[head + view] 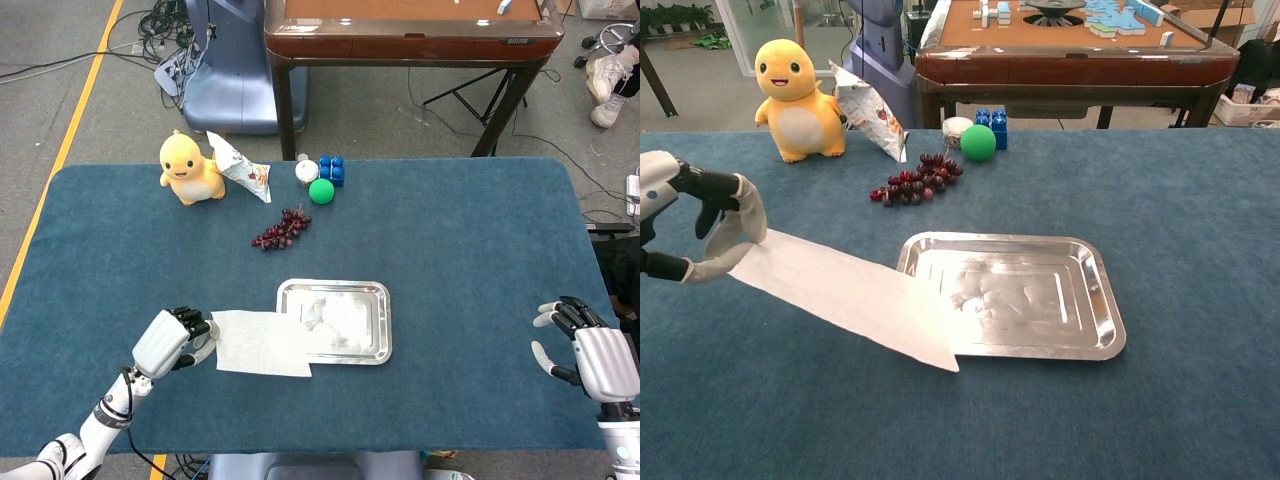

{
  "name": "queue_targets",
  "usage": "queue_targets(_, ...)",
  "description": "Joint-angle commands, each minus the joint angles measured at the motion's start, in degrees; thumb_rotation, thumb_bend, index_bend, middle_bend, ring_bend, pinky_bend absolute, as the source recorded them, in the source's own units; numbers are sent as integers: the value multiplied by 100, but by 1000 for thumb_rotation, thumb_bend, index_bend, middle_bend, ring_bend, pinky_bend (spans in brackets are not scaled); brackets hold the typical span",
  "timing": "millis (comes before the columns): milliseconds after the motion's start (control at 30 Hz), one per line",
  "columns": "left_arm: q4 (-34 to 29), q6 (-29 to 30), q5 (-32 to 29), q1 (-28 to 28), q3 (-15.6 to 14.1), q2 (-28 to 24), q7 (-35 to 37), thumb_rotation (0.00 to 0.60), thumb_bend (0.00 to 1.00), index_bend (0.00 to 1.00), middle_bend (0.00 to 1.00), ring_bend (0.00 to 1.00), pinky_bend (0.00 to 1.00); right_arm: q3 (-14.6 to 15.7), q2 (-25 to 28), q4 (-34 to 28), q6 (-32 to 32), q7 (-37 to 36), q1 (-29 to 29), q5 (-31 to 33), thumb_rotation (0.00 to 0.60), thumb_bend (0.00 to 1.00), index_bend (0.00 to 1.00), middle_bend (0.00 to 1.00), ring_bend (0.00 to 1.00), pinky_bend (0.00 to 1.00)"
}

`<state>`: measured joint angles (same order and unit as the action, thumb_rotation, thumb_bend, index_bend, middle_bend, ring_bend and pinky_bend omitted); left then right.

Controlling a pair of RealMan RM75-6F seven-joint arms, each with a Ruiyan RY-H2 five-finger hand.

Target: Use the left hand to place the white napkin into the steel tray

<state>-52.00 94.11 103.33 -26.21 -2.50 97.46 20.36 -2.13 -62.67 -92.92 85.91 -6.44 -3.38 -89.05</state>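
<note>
**A:** Looking at the left hand (700,225), it's pinching one end of the white napkin (845,294), and the sheet stretches away from it toward the steel tray (1095,290). Only the far end overlaps the tray's near rim.

**B:** Yeah, the long axis runs straight from hand to tray, so I'd guess carrying it further that way does it. The right hand (590,355) is way off past the tray, fingers spread, holding nothing.
</note>
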Motion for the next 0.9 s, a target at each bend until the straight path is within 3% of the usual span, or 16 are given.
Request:
queue_targets(33, 15, -80, -48, -35, 24, 40, -43, 600, 475, 629, 781, 588, 654, -2, 0, -1, 0, 1, -2, -1, 600, 347, 446, 344, 184, 370)
queue_targets(900, 279, -756, -229, -549, 202, 541, -439, 600, 475, 626, 780, 588, 654, -20, 68, 1, 70, -156, 27, -10, 600, 348, 445, 344, 184, 370)
